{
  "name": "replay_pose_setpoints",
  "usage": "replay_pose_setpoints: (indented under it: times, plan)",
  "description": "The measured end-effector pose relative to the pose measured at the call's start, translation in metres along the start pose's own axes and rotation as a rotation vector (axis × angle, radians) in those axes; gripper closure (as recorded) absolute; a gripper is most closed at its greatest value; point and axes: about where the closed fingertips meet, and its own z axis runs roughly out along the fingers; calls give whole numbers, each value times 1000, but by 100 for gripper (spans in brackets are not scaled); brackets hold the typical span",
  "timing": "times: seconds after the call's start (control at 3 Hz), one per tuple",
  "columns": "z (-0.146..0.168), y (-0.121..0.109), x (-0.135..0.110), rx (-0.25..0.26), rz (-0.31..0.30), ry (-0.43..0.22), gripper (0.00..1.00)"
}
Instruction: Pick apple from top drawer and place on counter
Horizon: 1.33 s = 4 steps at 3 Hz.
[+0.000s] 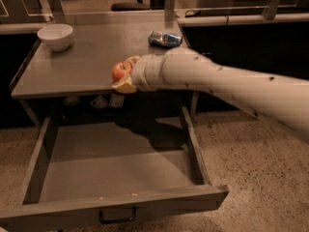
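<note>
We record one small round red-orange apple (120, 71), clasped in our cream two-finger gripper (124, 74) over the front edge of the flat grey metal counter (77, 69). From the apple: white bowl (55, 36) at ten o'clock, blue can (164, 38) at one, wide grey metal top drawer (116, 170) open at six.
</note>
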Motion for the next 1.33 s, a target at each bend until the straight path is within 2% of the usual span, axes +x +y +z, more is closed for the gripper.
replay_pose_setpoints:
  times: [0.33,0.67,1.0,1.33]
  plan:
    - [-1,-1,-1,0,0,0,100]
    - [14,-16,1,4,21,-8,100]
    - [14,-17,0,4,21,-8,100]
    - [14,-17,0,4,21,-8,81]
